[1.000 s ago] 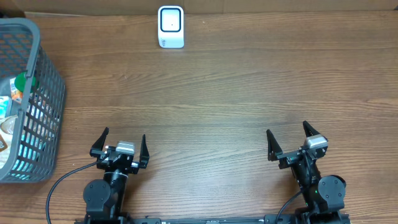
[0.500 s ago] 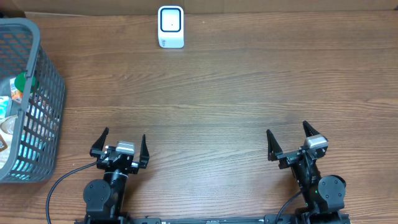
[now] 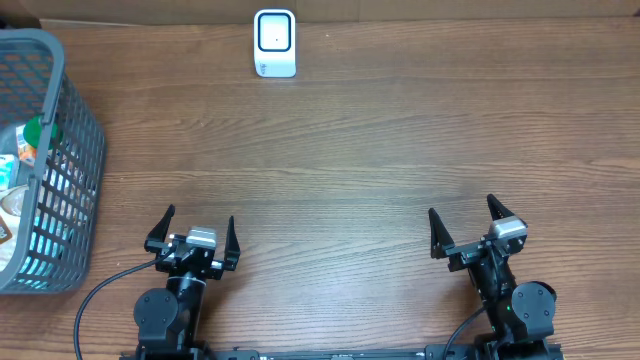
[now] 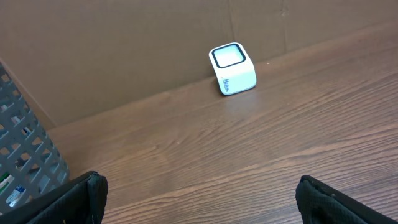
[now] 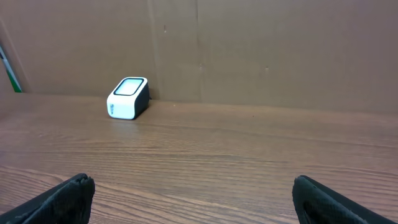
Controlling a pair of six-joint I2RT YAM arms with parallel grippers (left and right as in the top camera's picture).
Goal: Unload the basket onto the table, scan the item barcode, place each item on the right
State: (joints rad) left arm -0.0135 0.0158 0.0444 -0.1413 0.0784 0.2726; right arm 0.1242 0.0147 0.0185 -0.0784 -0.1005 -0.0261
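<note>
Two tools low at the near edge of the table: left gripper and right gripper, both spread wide, grasping nothing. Farther left, grey basket containing packaged items. Farthest back, white barcode scanner, upright.

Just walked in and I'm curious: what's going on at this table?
Nothing is being handled yet. Two robot arms wait at the near edge of the table, left tool and right tool both open and empty. A small white scanner stands at the far edge; a grey basket of items sits on the left. No item is out on the table.
</note>
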